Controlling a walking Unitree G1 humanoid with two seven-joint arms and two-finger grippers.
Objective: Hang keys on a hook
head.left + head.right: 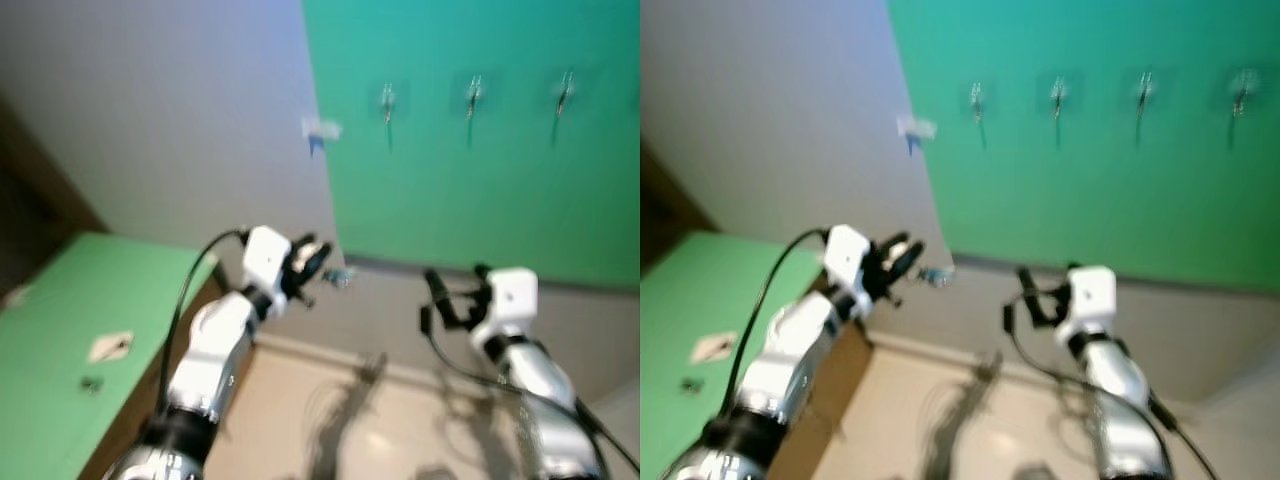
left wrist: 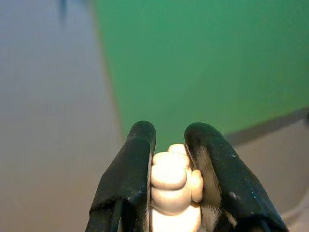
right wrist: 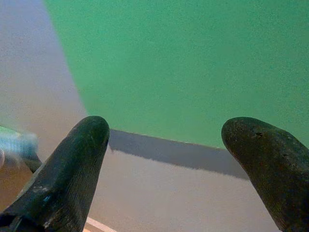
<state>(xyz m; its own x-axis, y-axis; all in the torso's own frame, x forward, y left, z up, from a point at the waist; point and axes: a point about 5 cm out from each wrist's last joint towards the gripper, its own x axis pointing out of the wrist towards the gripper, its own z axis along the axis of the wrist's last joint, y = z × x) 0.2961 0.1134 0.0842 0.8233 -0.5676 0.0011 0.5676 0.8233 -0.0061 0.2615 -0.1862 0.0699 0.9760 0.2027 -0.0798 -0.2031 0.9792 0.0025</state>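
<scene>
My left hand is pinched on the keys' cream fob, raised well below the hooks on the green wall panel, so pickup looks done and hanging remains; my right hand is spread, empty.

The picture is blurry. Four hooks stick out of a green wall. The left gripper holds something small up near it. The right gripper is raised beside it.
</scene>
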